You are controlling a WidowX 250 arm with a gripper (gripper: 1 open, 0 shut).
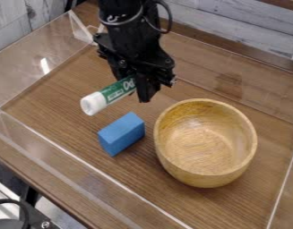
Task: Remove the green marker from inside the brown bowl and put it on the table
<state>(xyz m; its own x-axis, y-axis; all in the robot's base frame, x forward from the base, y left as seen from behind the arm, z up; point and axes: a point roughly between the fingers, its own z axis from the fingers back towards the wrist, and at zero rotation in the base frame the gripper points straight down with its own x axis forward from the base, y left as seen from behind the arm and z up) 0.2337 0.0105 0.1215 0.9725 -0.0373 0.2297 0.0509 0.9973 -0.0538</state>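
- My claw [128, 79] is closed on the green marker [109, 94], gripping it by the end nearer my arm [134, 40]; the pale far end sticks out and points toward the acrylic wall [47, 140] in the foreground.
- The marker is outside the brown bowl [206, 144], over the open wood of the table [64, 106], on the far side of the 1 blue block [121, 134]. From this 1 view I cannot tell whether it already touches the wood or hangs a little above it.
- I judge the lifting-out part done; what I have left is to settle the marker on the table and let go.
- Risk 1: if I open while the marker is still up off the wood, it would drop, and being round it could roll to the wall or against the block.
- Risk 2: my hold is near 1 end, so the free end could meet the table first and twist the marker in my fingers.
- Risk 3: the block sits just beside the marker's free end. If I drift toward it on the way down, I could knock it or leave the marker propped on its edge.
- Risk 4: pressing down too far would jam the marker against the wood, so I should ease the descent and release gently.
- Containers: I see 1 bowl, upright, with nothing visible inside; its smooth floor shows plainly. The block stands outside it, near its rim.
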